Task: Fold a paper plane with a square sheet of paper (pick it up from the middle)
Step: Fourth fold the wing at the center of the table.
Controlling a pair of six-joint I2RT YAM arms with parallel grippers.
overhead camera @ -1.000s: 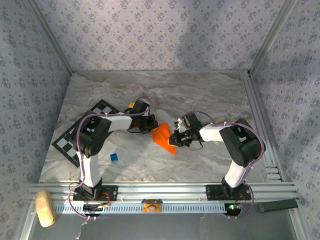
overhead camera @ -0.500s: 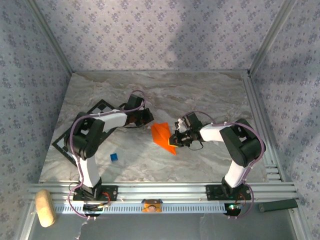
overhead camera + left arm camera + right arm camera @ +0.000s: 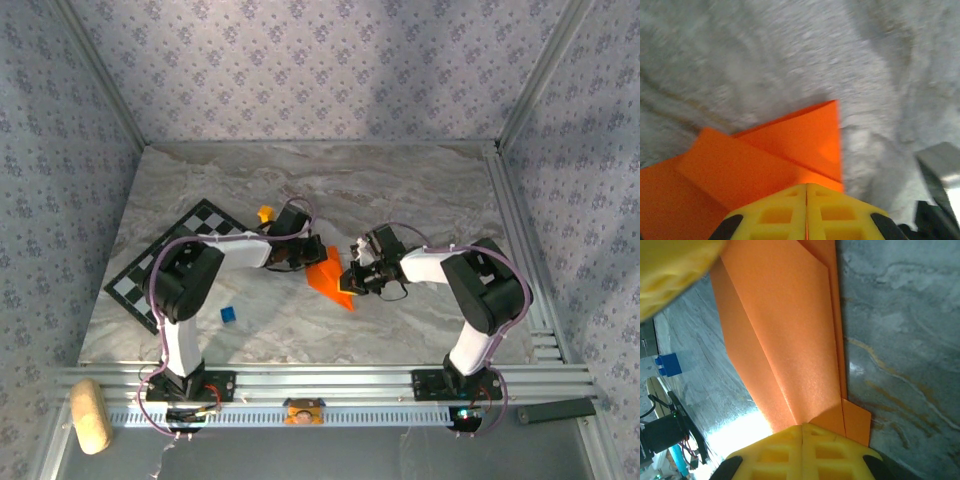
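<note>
The square sheet of paper (image 3: 326, 276) lies mid-table as a creased, pointed bright orange shape, its tip toward the near right. My left gripper (image 3: 313, 259) is shut, and its yellow fingertips (image 3: 790, 207) rest on the paper's (image 3: 765, 155) left edge over folded flaps. My right gripper (image 3: 349, 279) meets the paper from the right. It is shut, and in the right wrist view the creases of the paper (image 3: 790, 330) run into the tip of the gripper (image 3: 802, 426).
A black-and-white checkered board (image 3: 165, 262) lies at the left under the left arm. A small yellow-orange cube (image 3: 265, 213) sits behind that arm and a blue cube (image 3: 229, 314) near its base. Bare marble stretches behind and right of the paper.
The left gripper pulled away to the left half a second ago and has come back onto the paper's left edge. The right gripper and the paper have stayed in place.
</note>
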